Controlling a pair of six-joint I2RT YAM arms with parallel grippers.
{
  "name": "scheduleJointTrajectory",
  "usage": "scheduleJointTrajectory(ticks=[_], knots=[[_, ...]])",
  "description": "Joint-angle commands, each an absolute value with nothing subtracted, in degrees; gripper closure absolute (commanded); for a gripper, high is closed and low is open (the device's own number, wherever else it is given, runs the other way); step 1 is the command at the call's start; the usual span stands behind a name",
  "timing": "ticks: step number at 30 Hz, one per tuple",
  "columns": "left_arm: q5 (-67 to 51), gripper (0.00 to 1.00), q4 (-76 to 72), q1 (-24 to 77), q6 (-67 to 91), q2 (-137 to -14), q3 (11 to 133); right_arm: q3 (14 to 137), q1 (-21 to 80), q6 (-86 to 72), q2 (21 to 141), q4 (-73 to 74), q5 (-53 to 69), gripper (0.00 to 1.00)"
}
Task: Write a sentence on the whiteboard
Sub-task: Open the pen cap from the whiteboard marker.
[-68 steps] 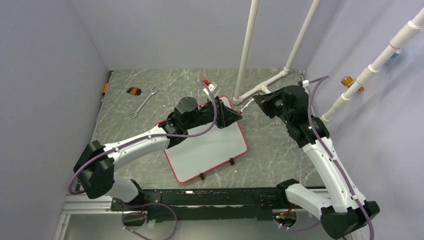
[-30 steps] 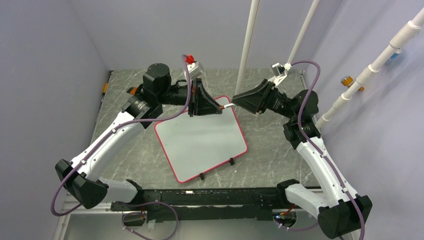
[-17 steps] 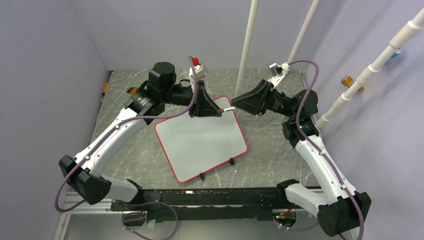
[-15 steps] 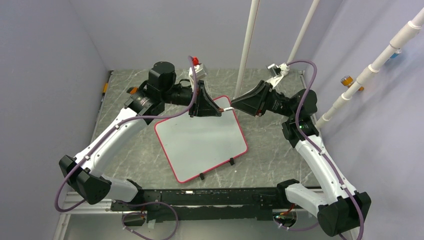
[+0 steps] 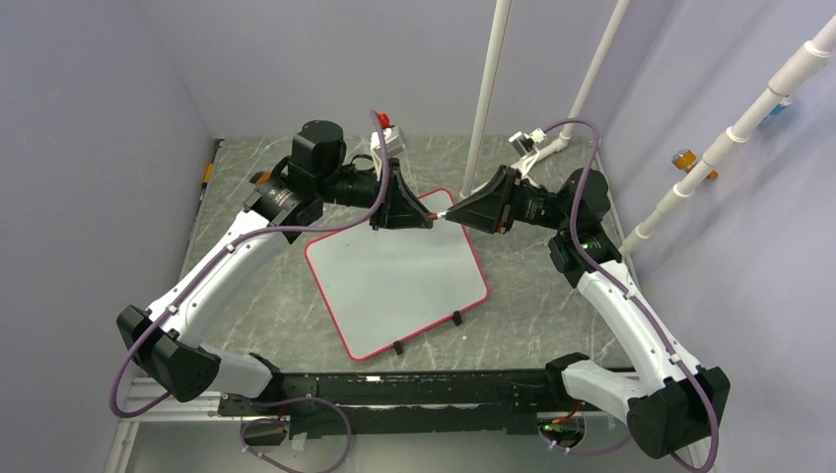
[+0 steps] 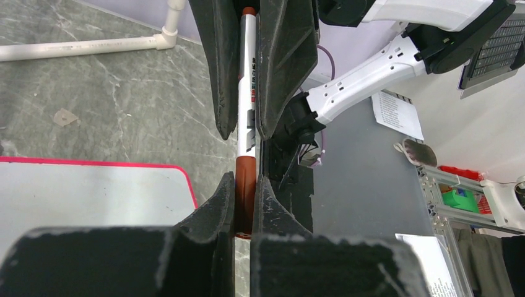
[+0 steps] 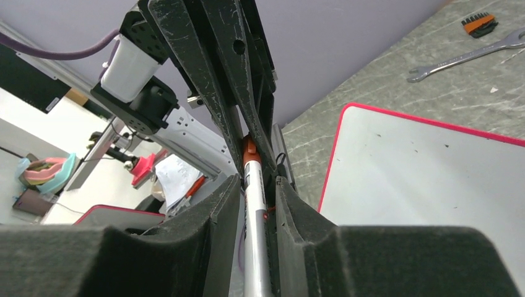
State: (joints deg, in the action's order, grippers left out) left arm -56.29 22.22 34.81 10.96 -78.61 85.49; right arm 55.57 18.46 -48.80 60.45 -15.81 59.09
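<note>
The whiteboard (image 5: 394,286) lies flat on the table, white with a red-pink rim and two black clips on its near edge. It is blank, and no sentence shows on it. It also shows in the left wrist view (image 6: 93,192) and the right wrist view (image 7: 433,179). A marker (image 5: 439,216) with a white barrel and a reddish-brown cap is held level above the board's far corner. My left gripper (image 5: 431,219) is shut on the cap (image 6: 246,179). My right gripper (image 5: 449,217) faces it, its fingers closely flanking the barrel (image 7: 255,198) with thin gaps on both sides.
A wrench (image 5: 284,202) and a small orange-and-black holder (image 5: 263,178) lie at the far left of the table. White PVC pipes (image 5: 488,99) stand behind the board and run along the table at the back right. Walls close in on three sides.
Both arms rose from the board with the marker. In the last half second my right gripper slid along the barrel toward the left gripper, and little of the marker now shows between them.
</note>
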Motion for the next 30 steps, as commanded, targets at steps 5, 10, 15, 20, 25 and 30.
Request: scheduleJointTrajectory(ticks=[5,10,15,20,25,30], knots=[[-57.49,1.0,22.27,34.69,8.71,-77.8,86.25,58.2,18.78,-47.91,60.28,-18.12,57.97,0.73],[-56.89,1.0,23.67,34.65,7.45,-77.37,85.67,57.77,18.89,-48.91,59.98,-19.81,58.75,0.73],[-56.29,1.0,25.22,34.69,6.25,-77.43,86.21,58.97,19.22,-46.05,60.5,-15.61,59.83,0.73],[-56.05,1.0,25.94,34.67,5.74,-77.6,86.55,59.39,20.32,-44.32,61.14,-13.31,59.94,0.74],[-56.14,1.0,26.43,34.67,5.46,-77.87,86.82,59.59,21.27,-43.33,61.52,-12.25,60.02,0.77],[-56.26,1.0,26.84,34.7,5.28,-78.27,87.0,59.68,21.73,-42.64,61.85,-11.5,60.28,0.77]])
